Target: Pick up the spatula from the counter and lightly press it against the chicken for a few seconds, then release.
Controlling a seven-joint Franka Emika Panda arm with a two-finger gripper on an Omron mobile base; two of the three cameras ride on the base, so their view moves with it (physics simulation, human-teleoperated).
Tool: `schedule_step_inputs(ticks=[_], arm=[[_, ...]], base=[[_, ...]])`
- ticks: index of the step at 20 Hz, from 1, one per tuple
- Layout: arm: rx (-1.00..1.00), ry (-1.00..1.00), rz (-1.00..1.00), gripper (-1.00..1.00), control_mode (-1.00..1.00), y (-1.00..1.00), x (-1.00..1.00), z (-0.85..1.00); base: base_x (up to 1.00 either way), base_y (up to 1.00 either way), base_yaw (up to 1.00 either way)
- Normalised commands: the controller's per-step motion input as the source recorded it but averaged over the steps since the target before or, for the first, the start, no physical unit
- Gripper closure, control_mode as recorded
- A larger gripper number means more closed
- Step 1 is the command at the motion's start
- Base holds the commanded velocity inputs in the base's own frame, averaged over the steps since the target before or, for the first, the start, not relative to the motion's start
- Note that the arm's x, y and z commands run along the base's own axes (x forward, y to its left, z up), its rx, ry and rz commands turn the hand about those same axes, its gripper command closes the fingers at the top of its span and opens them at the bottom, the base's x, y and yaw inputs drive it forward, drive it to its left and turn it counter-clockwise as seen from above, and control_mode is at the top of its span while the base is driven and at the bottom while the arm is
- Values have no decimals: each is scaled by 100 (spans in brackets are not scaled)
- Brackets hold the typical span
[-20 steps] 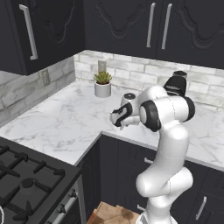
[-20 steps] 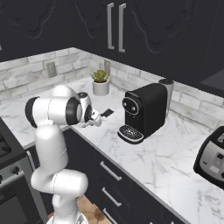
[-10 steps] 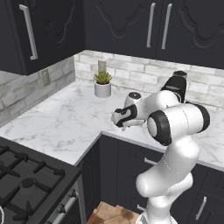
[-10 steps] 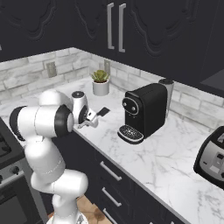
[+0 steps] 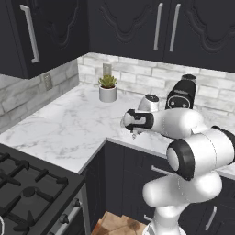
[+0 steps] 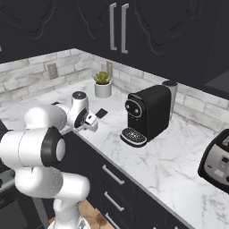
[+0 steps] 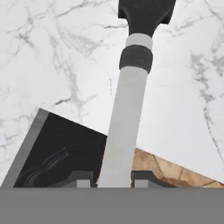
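The spatula (image 7: pixel 124 127) has a pale grey handle and a black blade (image 7: pixel 146 13). In the hand view its handle runs up from between my fingertips (image 7: pixel 81 178) over the white marble counter (image 7: pixel 52 52). My gripper (image 7: pixel 113 179) is shut on the handle's near end, a pad against each side. From the right base view the gripper (image 6: pixel 89 120) hangs at the counter's front edge, and the black blade (image 6: pixel 102 113) points towards the back wall. The left base view has the hand (image 5: pixel 133 125) at the counter's inner corner.
A potted plant (image 6: pixel 103 84) stands by the back wall, with a black coffee machine (image 6: pixel 147 112) to its right. A toaster (image 6: pixel 219 161) sits at the far right. The stove (image 5: pixel 27 193) lies left of the counter. Below the hand are dark cabinet fronts (image 7: pixel 61 153).
The arm's elbow and upper links have swung lower and closer to the cameras. The hand has stayed at the counter's front edge, with its fingers drawn in on the spatula handle.
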Motion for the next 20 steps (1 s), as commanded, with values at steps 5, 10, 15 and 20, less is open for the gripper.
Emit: schedule_step_inputs(ticks=[5,10,15,20], arm=[[5,7,2,100,-100,0,-50,27],[1,5,0,100,-100,2,-63,25],[0,8,0,100,-100,10,-61,29],[0,1,0,100,-100,10,-66,24]], base=[[0,0,0],[0,0,0],[0,0,0],[0,0,0]])
